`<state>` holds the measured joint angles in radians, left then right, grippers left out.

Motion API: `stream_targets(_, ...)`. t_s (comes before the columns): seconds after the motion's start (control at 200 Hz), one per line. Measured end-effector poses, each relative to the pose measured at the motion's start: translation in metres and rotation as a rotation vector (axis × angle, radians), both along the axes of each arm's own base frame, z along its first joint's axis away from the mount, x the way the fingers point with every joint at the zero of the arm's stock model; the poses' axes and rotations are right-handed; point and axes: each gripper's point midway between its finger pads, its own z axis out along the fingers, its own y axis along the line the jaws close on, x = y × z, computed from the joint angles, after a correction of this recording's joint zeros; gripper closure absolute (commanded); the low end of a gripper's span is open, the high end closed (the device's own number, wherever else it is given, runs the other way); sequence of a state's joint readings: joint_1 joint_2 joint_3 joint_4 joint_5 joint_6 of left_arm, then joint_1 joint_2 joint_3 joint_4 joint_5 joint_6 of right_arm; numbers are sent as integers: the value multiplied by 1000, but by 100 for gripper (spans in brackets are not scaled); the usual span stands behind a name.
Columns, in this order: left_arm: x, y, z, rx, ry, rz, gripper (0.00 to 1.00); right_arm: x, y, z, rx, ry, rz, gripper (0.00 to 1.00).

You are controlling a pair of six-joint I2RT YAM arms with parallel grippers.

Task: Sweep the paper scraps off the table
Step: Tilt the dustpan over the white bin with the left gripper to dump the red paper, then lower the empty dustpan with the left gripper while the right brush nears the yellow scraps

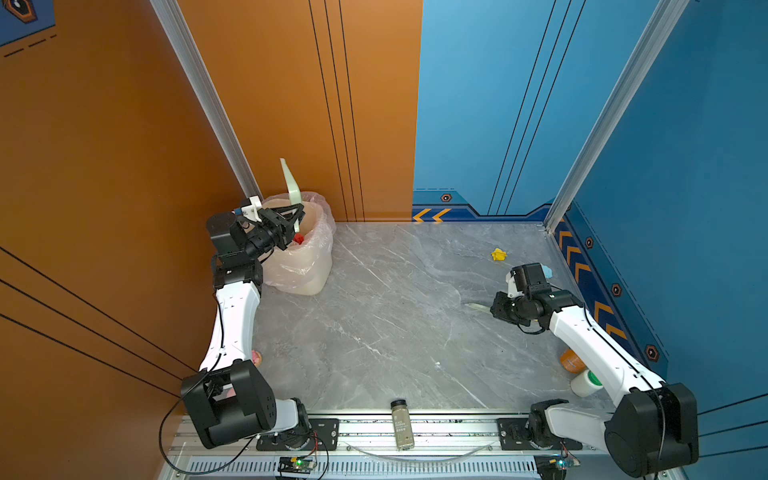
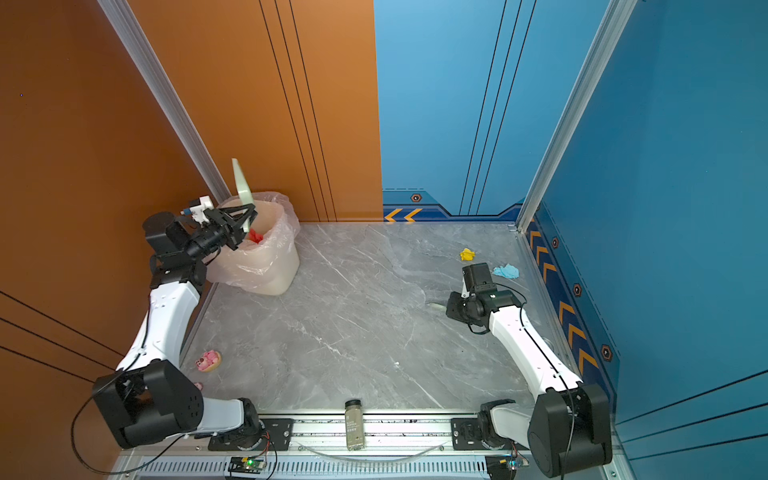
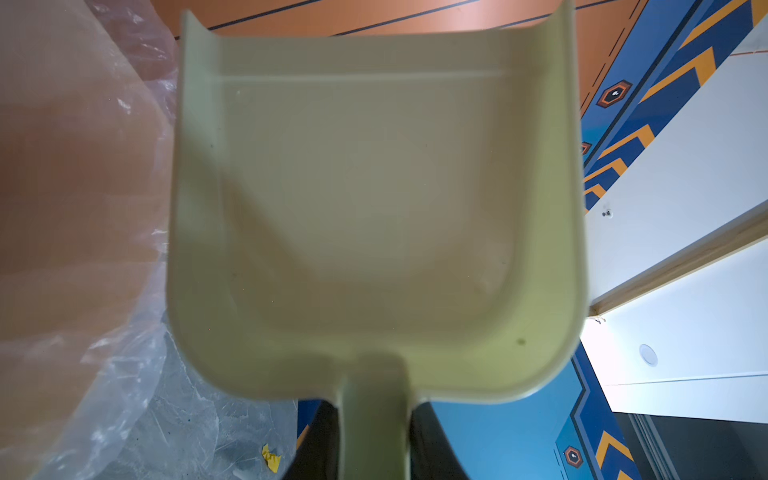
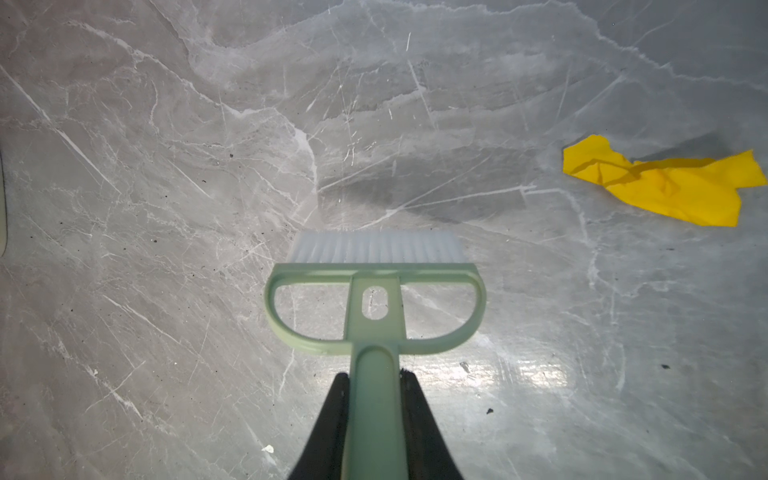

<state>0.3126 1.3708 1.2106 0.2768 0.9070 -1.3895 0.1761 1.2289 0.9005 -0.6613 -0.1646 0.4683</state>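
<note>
The left gripper (image 1: 293, 220) has its fingers clamped on the handle of the dustpan (image 1: 290, 183), tipped up over the bin (image 1: 307, 266), which has a red scrap (image 1: 298, 238) inside. Across the table (image 1: 395, 324), well right of the bin, the right gripper (image 4: 374, 376) has its fingers tight on the brush (image 4: 376, 291). A yellow scrap (image 1: 498, 254) and a light blue scrap (image 2: 506, 271) lie nearby.

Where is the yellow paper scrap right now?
In a top view the yellow scrap lies on the table at the far right, near the back wall, just left of the light blue scrap.
</note>
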Motion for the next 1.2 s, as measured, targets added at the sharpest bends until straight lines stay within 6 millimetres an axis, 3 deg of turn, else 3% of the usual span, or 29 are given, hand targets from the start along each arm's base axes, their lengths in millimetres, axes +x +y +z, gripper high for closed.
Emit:
stream_targets(0.415, -2, 0, -4, 30, 6, 1, 100, 0, 0, 0, 0, 0, 0, 100)
stream_targets(0.521, -6, 0, -6, 87, 22, 15, 100, 0, 0, 0, 0, 0, -1, 100)
stream_targets(0.651, -17, -6, 6, 215, 6, 50, 100, 0, -1, 0, -3, 0, -2, 100)
stream_targets(0.811, -39, -32, 28, 431, -63, 76, 100, 2, -6, 10, -28, -22, -18, 100)
stream_targets(0.896, -50, -49, 28, 544, -84, 84, 100, 4, -12, 22, -56, -51, -38, 100)
stream_targets(1.031, -56, -74, 8, 731, -69, 84, 100, 3, -26, 38, -117, -89, -79, 100)
stream_targets(1.201, -55, -111, -26, 957, -47, 41, 100, -6, -50, 40, -223, -67, -143, 100)
